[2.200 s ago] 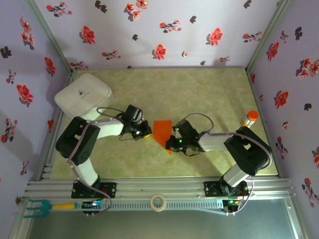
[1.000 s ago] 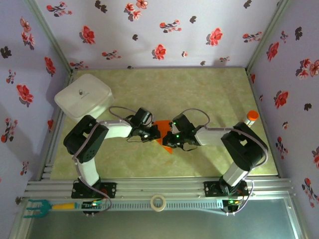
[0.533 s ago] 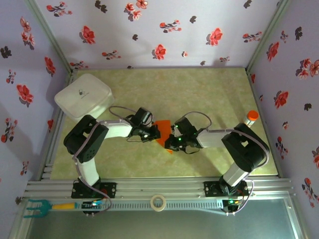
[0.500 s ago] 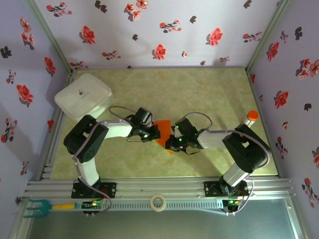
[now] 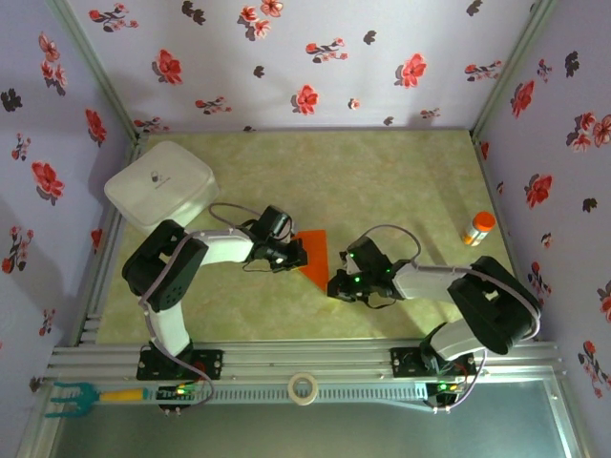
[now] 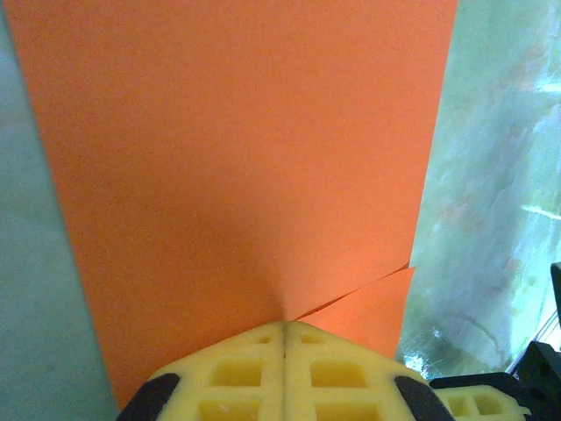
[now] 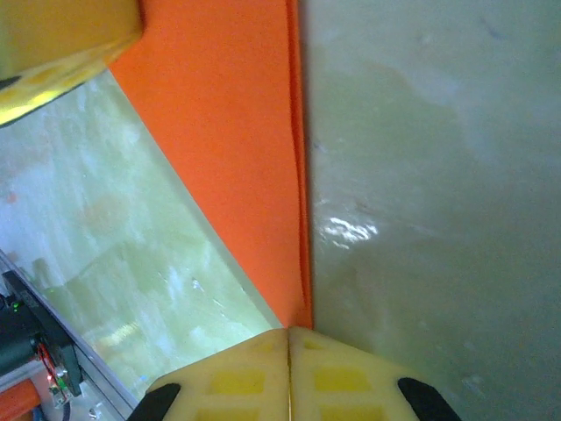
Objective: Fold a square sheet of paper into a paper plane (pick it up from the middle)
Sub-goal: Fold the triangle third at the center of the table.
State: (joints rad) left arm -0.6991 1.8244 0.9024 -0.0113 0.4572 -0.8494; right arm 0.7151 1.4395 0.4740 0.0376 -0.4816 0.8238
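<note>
**On the bench's near middle: firming the long fold**

At the centre of the bench [image 5: 401, 172], the orange sheet [image 5: 313, 250] is lying flat as a creased wedge, its point aiming at the near edge. The left fingers [image 6: 237, 368] are sitting closed together with their tips on the sheet, beside a small folded flap. Whether any paper is being nipped between them I cannot tell. The right fingers [image 7: 245, 377] are closed too, touching the very point of the wedge, where 2 layers are showing along the straight edge.

The step in hand is looking like the firming of that long crease. To do it well, the left fingers should be pressing steadily as the anchor, so the sheet is not skidding. The right fingers should be staying shut and low, running along the doubled edge rather than across it, so the upper layer is not being peeled back. At the point the pressure should be easing, since so thin a tip is likely to be curling or sliding if pushed hard.

Compared with the overhead view 0.5 s ago, the right arm is now sitting nearer the front edge and further right. The wedge's right edge and point, then covered, are now showing. The orange-capped bottle [image 5: 477, 228] is now standing clear of the elbow. The left arm and the sheet are keeping their places.
</note>
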